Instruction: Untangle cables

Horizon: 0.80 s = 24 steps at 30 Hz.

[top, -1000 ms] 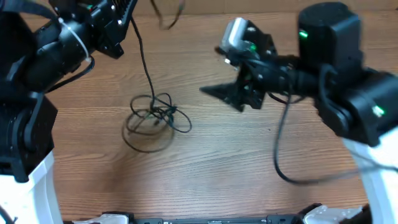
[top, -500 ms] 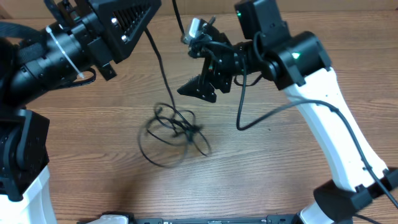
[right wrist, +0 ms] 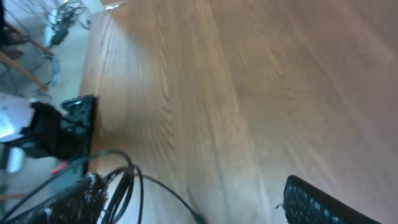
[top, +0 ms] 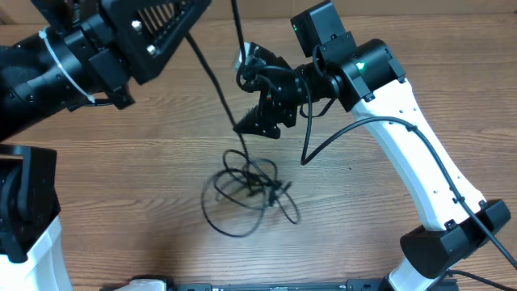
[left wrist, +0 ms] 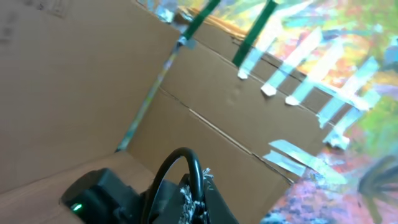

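Brown wood-grain table point(top: 121, 178), tangle of thin black cables point(top: 255, 181) hanging above its middle, one strand seemingly lifted upward

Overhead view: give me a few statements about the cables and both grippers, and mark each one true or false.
1. The tangle of cables hangs above the wooden table. True.
2. The right gripper has its jaws shut. False: the right wrist view shows them wide apart.
3. One cable strand runs up from the tangle to the left gripper, whose jaws are shut on it. True.
4. The tangle sits at the table's far right edge. False: it hangs near the middle, between the two arms.
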### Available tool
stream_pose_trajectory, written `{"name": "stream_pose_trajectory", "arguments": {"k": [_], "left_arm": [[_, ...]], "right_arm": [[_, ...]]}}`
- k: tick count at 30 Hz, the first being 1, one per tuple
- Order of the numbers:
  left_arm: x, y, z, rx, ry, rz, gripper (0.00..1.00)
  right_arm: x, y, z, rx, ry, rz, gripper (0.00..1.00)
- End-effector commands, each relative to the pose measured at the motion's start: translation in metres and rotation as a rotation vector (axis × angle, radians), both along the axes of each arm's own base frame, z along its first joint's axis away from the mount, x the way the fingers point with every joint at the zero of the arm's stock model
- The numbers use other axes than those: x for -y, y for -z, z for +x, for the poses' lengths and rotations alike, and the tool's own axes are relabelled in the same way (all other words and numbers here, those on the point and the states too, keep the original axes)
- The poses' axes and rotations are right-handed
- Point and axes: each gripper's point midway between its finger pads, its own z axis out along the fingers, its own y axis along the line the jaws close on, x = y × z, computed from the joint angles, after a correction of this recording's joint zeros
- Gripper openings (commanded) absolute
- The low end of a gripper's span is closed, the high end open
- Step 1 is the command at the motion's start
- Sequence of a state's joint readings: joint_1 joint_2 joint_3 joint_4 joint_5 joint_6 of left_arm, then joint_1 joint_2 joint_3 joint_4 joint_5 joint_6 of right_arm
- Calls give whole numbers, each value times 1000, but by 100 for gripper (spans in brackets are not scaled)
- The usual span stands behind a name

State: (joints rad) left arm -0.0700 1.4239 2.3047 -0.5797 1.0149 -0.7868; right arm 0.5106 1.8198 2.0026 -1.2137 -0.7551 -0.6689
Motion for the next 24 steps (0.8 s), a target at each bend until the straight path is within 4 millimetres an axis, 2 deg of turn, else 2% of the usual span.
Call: {"name": "stream_pose_trajectory", "arguments": {"k": [1,4,7,13,15,18,24], "left_arm": [[-14,3,2,-4,-54,17,4],[-20,10,9,-35,-62,26,4],[-23,11,12,-39,-62,31,4],[-26,-1,10,-18,-64,0,4],[-24,-6,5,0,-38,-5,4],[-21,-9,-1,10,-8,-3,4],[-22,-9,1,6,-10,-8,4]], "right_arm": [[-2,-4,15,96,15,4,89],[-2,-10,28,144,43,16,90],[-1,-12,30,148,43,26,91],[0,5,40,138,69,-20,91],[2,16,52,146,109,-61,92],[13,28,85,145,253,-104,93],[47,22,121,129,369,-53,93]]}}
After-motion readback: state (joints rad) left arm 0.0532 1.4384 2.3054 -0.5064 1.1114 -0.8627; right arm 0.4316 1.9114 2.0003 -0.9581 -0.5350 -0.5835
